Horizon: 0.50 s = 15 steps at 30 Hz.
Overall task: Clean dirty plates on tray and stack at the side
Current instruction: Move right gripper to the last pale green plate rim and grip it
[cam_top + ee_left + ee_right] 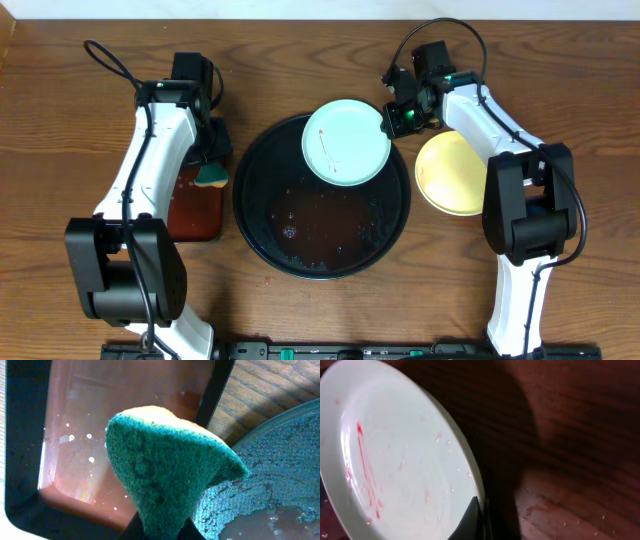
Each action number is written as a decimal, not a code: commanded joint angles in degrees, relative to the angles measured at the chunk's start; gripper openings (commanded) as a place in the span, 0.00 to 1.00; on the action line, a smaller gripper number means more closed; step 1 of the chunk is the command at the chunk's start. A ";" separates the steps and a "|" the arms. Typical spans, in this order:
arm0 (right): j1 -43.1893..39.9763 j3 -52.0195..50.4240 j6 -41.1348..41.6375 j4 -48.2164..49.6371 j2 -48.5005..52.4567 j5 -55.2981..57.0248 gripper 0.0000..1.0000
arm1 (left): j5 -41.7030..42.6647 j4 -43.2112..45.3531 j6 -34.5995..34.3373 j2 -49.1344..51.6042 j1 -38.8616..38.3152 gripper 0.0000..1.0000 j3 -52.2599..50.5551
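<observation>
The plates in sight number two. A pale mint one [346,141] is held up over the far right part of the big round black tray [262,232], and a pale yellow one [452,172] lies flat on the tabletop [60,120] just right of that tray. I cannot find a third.

The right arm [500,130] has the mint plate by its right-hand rim. In the right wrist view the jaws are pinched nearly closed on the edge, one finger above and one below. The upper face is turned up, with a thin red streak and a few specks on it [362,460].

The left arm [150,150] is on the other side. Its jaws are closed on a folded sponge [170,470], green scrub face outward and yellow behind. It hangs over the right edge of the small rectangular tray [190,225], which holds reddish water, right at the black tray's left rim.

So the dirty face lies to the right of the sponge and a little farther back, with the left part of the black tray between them. To my eye the left arm would have to carry the sponge across and come down on the streak. That streak sits on the half of the plate away from the right arm's grip, nearer the sponge. The plate is held by one edge only, so pressing there may tip it.
</observation>
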 commanded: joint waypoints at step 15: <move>10.51 -0.94 23.85 -16.02 -6.21 9.38 0.01 | -0.26 -0.17 0.87 -0.92 0.20 0.08 1.22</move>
